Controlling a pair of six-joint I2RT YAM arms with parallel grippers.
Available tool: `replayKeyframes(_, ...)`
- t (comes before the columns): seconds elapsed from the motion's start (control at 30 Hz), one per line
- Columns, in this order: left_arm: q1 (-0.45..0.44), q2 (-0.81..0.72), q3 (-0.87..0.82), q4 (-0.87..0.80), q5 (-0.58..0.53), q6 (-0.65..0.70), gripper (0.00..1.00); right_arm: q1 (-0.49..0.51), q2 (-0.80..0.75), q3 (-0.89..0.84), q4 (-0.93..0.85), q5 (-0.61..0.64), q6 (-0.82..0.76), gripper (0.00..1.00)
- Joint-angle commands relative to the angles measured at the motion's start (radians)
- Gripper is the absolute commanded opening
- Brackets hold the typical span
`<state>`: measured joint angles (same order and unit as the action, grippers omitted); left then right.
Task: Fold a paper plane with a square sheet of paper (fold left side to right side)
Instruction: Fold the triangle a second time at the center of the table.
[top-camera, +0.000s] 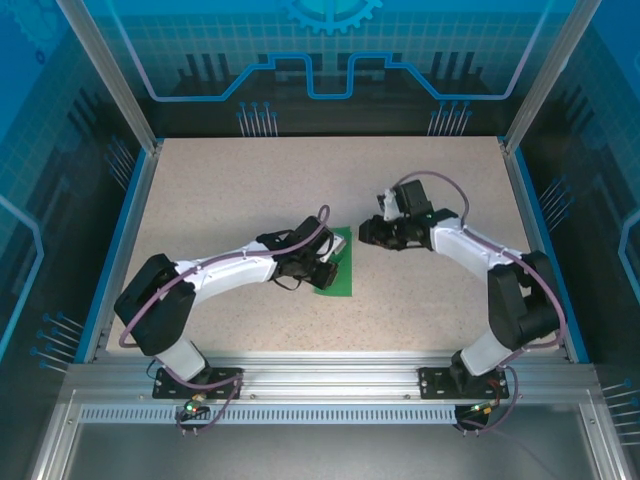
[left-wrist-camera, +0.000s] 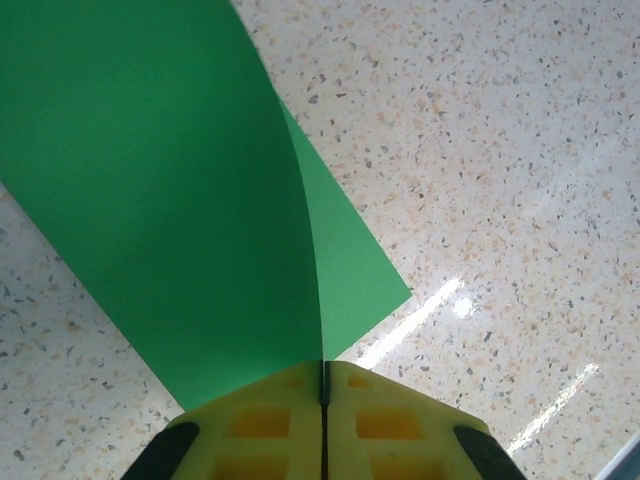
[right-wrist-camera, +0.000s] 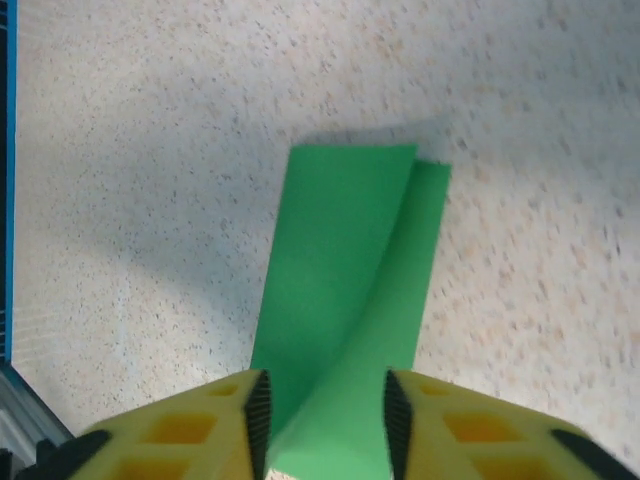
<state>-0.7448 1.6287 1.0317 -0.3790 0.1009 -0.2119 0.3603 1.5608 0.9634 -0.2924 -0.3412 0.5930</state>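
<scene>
From above, near the middle of the frame: sheet of paper, bright green, flat on the speckled table, a narrow upright strip in outline, partly under the tip of the left arm. Left claw right over the middle of the strip, reaching in from the lower left. Right claw just beside the strip's upper right corner, reaching in from the right of the frame.

In the left wrist view, at bottom centre: left claw pressed shut, yellow pads meeting in a thin dark seam. Pinched in that seam, an edge of the sheet of paper. Upper layer lifted, curving away toward the upper left. Lower layer flat on the table, one corner pointing right of centre.

In the right wrist view, along the bottom edge: right claw narrowly parted, ribbed yellow fingers either side of a gap. In that gap, a raised green flap, too thin to be clamped at that width; touching the fingers or not, impossible to tell. Sheet of paper running up to the centre of the frame, one layer twisted over the other, far end squared off, a narrow band of the lower layer showing at the right. Table blurred around it.
</scene>
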Motion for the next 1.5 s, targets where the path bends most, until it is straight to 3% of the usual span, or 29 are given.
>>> replayKeyframes(0.0,0.023,-0.018,-0.015,-0.012,0.075,-0.018,0.09,0.042,-0.051,-0.109,0.078,0.004,0.033,0.19)
replayKeyframes(0.17,0.047,-0.005,-0.004,-0.052,0.067,-0.001,0.09,0.155,-0.056,-0.184,0.108,0.056,0.087,0.06)
replayKeyframes(0.53,0.053,0.029,0.025,-0.087,0.038,0.025,0.09,0.278,0.106,-0.171,0.15,0.085,0.159,0.02)
replayKeyframes(1.07,0.074,0.064,0.055,-0.101,0.013,0.041,0.09,0.29,0.131,-0.127,-0.045,0.175,0.104,0.02)
replayKeyframes(1.47,0.086,0.136,0.101,-0.101,0.007,0.058,0.09,0.287,0.12,-0.114,-0.084,0.199,0.088,0.02)
